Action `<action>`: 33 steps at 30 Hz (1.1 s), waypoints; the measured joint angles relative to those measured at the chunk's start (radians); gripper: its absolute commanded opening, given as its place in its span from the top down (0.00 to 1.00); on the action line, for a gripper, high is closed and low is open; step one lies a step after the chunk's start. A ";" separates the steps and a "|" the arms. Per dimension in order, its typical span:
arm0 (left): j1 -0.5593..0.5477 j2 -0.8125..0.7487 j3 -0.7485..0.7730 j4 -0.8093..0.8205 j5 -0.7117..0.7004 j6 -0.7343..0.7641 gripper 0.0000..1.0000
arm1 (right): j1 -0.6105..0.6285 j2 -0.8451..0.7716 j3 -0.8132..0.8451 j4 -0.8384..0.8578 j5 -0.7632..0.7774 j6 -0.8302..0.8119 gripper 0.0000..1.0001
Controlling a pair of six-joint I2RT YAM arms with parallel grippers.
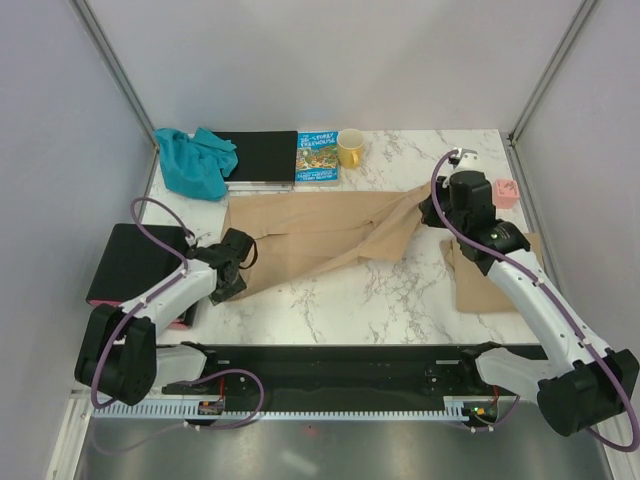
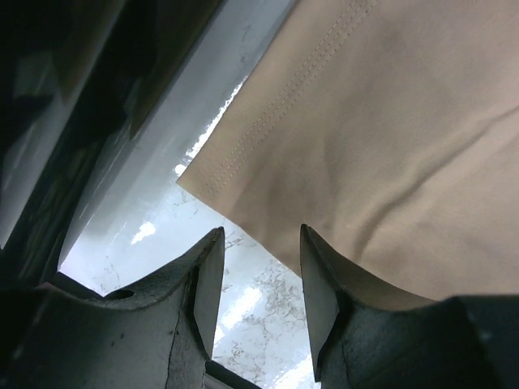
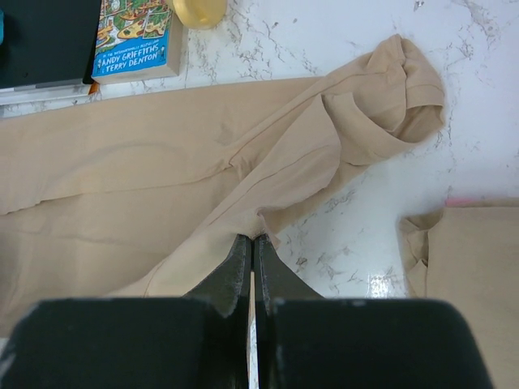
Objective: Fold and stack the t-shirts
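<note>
A tan t-shirt [image 1: 320,235] lies spread and rumpled across the middle of the marble table. It also shows in the right wrist view [image 3: 146,170]. My right gripper [image 3: 253,240] is shut on a fold of its edge, at the shirt's right end [image 1: 432,210]. My left gripper [image 1: 240,262] is open and empty at the shirt's near left corner. In the left wrist view its gripper [image 2: 261,243] has bare marble between the fingertips, and the hemmed corner [image 2: 357,138] lies just beyond. A second tan t-shirt [image 1: 478,282] lies folded at the right [image 3: 478,275]. A teal garment [image 1: 195,160] is bunched at the back left.
A black board [image 1: 262,158], a picture book [image 1: 317,157] and a yellow mug [image 1: 351,148] line the back edge. A small pink object [image 1: 507,192] sits at the right edge. A black pad [image 1: 135,262] lies at the left edge beside my left arm.
</note>
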 measured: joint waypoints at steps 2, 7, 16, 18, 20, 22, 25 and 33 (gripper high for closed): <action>0.000 0.008 0.000 0.002 -0.008 -0.002 0.50 | -0.003 -0.006 0.000 0.000 0.002 0.000 1.00; 0.000 0.117 0.019 0.003 -0.008 -0.008 0.50 | -0.005 -0.014 0.003 -0.001 0.005 0.000 1.00; 0.000 0.197 0.081 0.004 -0.003 -0.008 0.74 | -0.009 -0.022 0.021 -0.003 0.003 0.000 1.00; 0.000 0.213 0.091 0.008 0.003 -0.007 0.78 | -0.009 -0.022 0.022 -0.003 0.003 0.000 1.00; 0.000 0.222 0.097 0.009 0.008 -0.007 0.83 | -0.009 -0.022 0.023 -0.003 0.002 0.000 1.00; 0.000 0.224 0.098 0.013 0.013 -0.007 0.91 | -0.009 -0.025 0.023 -0.004 0.001 0.000 1.00; 0.000 0.224 0.098 0.021 0.021 -0.006 0.98 | -0.009 -0.028 0.028 -0.004 0.000 0.000 1.00; 0.000 0.193 0.072 0.038 0.022 -0.004 0.71 | -0.010 -0.033 0.033 -0.004 -0.001 0.000 1.00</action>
